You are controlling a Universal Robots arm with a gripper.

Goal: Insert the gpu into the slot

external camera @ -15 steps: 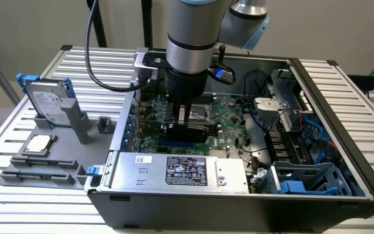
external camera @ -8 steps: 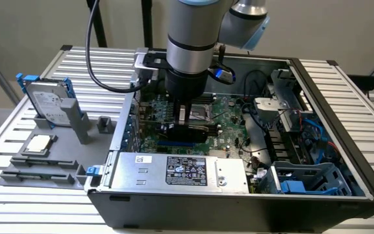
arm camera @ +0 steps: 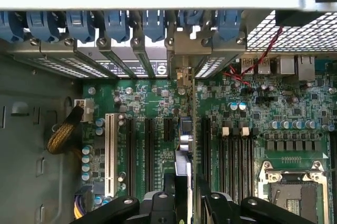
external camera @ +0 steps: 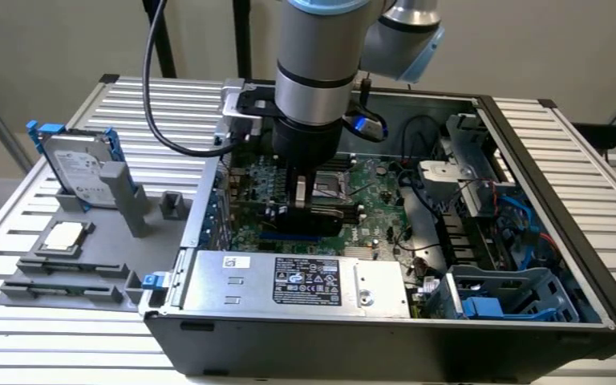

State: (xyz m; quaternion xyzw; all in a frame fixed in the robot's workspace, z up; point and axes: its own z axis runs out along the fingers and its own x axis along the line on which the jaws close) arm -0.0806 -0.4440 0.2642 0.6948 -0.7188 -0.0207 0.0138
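Fingers (arm camera: 155, 204) of the gripper (external camera: 310, 208) close on the gpu (external camera: 330, 218), which we see edge-on in the wrist view, upright over the motherboard (arm camera: 158, 98) inside the case (external camera: 544, 241). The arm (external camera: 314, 80) and card cover most of the slot (external camera: 286, 237); we glimpse just a blue sliver beneath the card. Whether the card's edge has entered it, we cannot tell.

I look down into an open computer case (external camera: 394, 353) on a slatted table (external camera: 62, 345), with a grey power supply box (external camera: 297, 282) along its near wall. At the exterior view's left a hard drive (external camera: 76, 170) stands upright, and a processor chip (external camera: 64, 236) lies flat nearby. Blue clips (arm camera: 116, 23) line the rear brackets above the motherboard (arm camera: 158, 100) and its white slot (arm camera: 110, 153).
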